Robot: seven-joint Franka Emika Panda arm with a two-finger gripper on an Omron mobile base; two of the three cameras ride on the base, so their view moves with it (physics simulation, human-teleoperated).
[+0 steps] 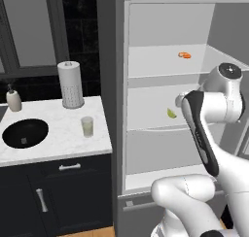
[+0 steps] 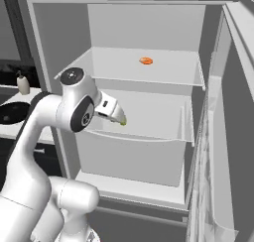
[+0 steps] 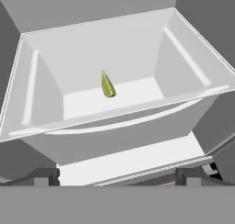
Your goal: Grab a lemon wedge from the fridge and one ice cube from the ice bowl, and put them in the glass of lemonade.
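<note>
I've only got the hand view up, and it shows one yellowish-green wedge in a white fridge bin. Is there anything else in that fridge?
Observer: Yes. An orange piece lies on the shelf above the yellow-green wedge.
Operator: Where's the glass?
Observer: The glass of lemonade stands on the counter left of the fridge, just in front of the paper-towel roll.
Operator: And the ice bowl?
Observer: The ice bowl isn't in view.
</note>
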